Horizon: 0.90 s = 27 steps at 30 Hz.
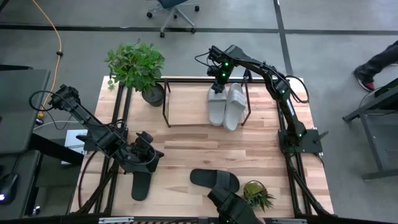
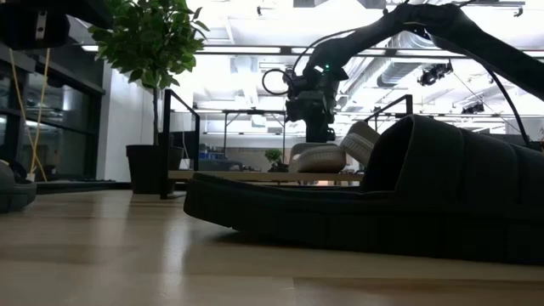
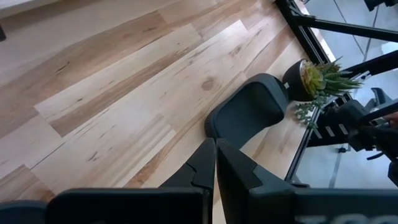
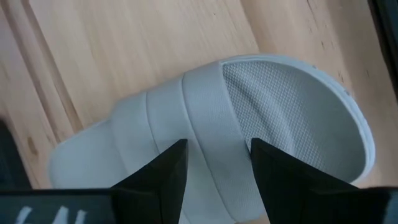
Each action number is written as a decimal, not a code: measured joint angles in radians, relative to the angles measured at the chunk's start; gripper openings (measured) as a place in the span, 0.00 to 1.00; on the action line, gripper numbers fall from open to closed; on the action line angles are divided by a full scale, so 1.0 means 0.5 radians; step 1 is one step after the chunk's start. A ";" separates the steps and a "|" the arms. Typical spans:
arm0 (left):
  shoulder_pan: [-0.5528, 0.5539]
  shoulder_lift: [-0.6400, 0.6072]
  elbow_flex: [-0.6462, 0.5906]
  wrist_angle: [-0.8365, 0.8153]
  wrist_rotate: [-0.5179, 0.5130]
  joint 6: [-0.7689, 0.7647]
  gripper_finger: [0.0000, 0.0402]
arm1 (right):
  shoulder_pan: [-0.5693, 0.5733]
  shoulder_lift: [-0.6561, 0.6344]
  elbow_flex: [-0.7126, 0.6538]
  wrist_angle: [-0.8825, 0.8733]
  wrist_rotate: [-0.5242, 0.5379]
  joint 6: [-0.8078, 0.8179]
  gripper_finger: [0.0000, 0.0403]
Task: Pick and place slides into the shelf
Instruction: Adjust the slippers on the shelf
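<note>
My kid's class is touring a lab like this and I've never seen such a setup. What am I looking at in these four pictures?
Two dark robot arms work at a wooden table. One picture looks straight down, one looks level across the tabletop, and two come from cameras on the arms' wrists. Two light grey slides lie on the shelf, a low black-tube rack. The right gripper hangs open just above one of them, holding nothing. The left gripper is shut and empty, near the table's front left. Two black slides, one beside the left arm and one at front centre, wait on the table, with a potted plant and a small succulent.
</note>
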 joint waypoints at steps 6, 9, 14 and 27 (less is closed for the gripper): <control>0.000 0.000 0.000 -0.003 0.000 0.001 0.01 | 0.001 0.001 0.000 0.008 -0.026 -0.017 0.41; -0.001 0.000 0.000 -0.006 0.000 0.002 0.01 | 0.014 0.001 0.000 0.028 -0.047 -0.039 0.41; -0.001 0.000 0.000 -0.007 0.000 0.006 0.01 | 0.053 0.001 0.000 0.140 -0.081 -0.045 0.41; -0.001 0.001 0.000 -0.044 0.000 0.007 0.01 | 0.194 0.002 0.168 0.231 0.279 -0.102 0.41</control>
